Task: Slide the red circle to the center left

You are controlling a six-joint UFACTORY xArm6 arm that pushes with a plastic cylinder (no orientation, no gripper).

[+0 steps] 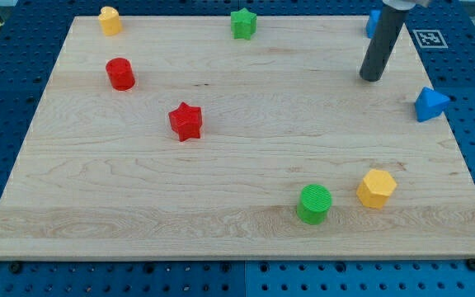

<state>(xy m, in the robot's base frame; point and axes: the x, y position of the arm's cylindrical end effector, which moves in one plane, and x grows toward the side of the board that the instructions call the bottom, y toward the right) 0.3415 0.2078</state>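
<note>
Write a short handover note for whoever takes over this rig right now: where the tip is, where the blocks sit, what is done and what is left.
My tip rests on the board near the view's top right, touching no block; a blue block sits partly hidden behind the rod.
The red circle stands in the view's upper left, far from the tip, with the red star below and to its right.
Done: nothing that shows; the tip is not at the circle.
Left: bring the tip across to the far side of the circle, probably above it, and push it down the left edge to the centre left, keeping off the star.
</note>
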